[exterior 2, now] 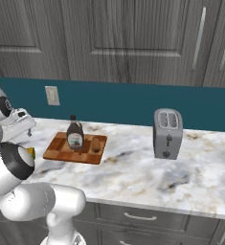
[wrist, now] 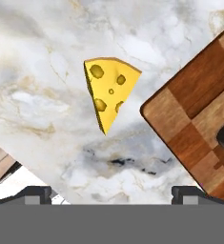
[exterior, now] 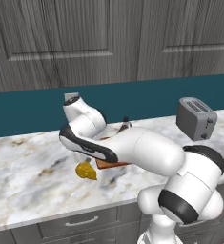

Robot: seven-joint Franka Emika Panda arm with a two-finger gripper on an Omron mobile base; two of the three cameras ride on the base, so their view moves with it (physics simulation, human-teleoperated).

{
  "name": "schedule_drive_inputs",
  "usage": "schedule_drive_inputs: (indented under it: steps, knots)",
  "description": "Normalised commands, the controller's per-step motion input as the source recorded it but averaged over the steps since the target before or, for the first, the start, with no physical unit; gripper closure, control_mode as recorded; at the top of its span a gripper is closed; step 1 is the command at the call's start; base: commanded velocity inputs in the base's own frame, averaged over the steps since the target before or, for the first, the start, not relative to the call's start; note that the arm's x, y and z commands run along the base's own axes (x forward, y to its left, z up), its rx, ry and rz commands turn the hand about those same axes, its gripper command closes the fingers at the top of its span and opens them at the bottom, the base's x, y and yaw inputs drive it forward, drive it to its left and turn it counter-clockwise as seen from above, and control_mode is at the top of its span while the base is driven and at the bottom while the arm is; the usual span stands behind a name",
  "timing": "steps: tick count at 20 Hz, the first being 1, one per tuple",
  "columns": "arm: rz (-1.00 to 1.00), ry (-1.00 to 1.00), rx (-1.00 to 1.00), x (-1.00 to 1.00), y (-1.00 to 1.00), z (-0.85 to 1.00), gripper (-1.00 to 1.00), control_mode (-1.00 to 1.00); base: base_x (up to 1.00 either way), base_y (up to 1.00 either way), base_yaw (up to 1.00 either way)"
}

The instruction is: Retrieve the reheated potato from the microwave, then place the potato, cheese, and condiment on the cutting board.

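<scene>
On the marble table (exterior 2: 190,167), just left of the cutting board (exterior 2: 61,152), the cheese (wrist: 111,90) lies flat and untouched as the gripper (wrist: 111,193) hangs above it with its jaws spread wide and nothing between them. Two items are already on the board: the condiment (exterior 2: 75,134) stands upright near the middle, and the potato (exterior 2: 95,144) sits just to its right. The yellow wedge looks light and rigid, probably a little slick, with slanting faces that could squirt out of a pinch near the point; the safer hold is likely across its two long flat sides near the thick rind end, where the wedge is widest. From the hand camera the wedge is apart from the board's corner, so the fingers should have room on both sides. From the left base camera the arm covers most of the board, and only the cheese (exterior: 86,170) and the bottle's cap peek out beside it; from the right base camera the arm hides all but a yellow sliver of the wedge. A grey toaster (exterior 2: 167,132) stands well to the right, clear of the work. How high the fingertips sit above the table cannot be judged.
</scene>
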Motion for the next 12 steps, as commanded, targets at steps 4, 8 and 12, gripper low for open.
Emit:
schedule_drive_inputs:
  steps: [4, 8, 12]
  knots:
    - [0.09, -0.01, 0.05, 0.00, 0.07, -0.22, -1.00, -1.00, 0.00, 0.00, 0.00]
    - [0.05, -0.03, 0.10, 0.04, 0.03, -0.22, -1.00, -1.00, 0.00, 0.00, 0.00]
    - [0.00, 0.00, 0.14, 0.26, 0.00, -0.26, -1.00, -1.00, 0.00, 0.00, 0.00]
